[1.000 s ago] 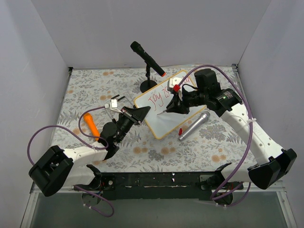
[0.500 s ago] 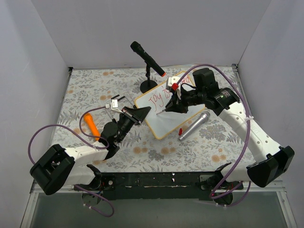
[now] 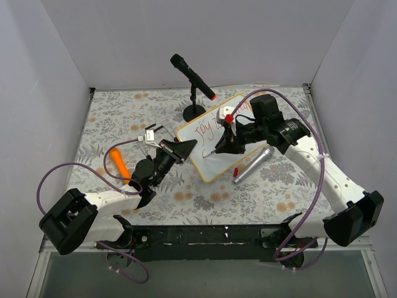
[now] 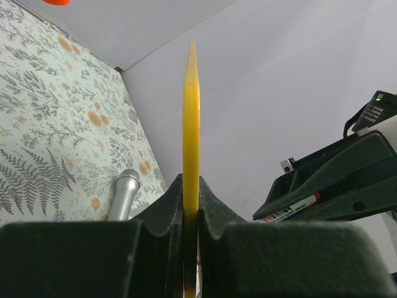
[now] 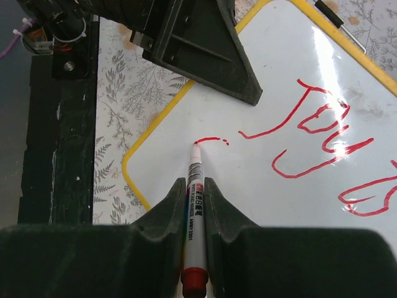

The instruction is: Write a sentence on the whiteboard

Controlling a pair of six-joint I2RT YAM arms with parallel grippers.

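Writing the lower line of the sentence looks like the step in hand. On the whiteboard the red word "Joy" and the start of another run across the upper part, and a short red stroke sits below them, toward the board's near corner. The right gripper is clamped on a red marker, whose tip touches the white surface at the end of that stroke. The left gripper is pinched tight on the board's yellow-looking rim at its left edge, apparently steadying it. To do this well, I judge, use light, even marker pressure, run the letters parallel to the line above with clear spacing, and hold the left pinch firm so the board cannot slide toward the silver microphone lying just beside its right edge
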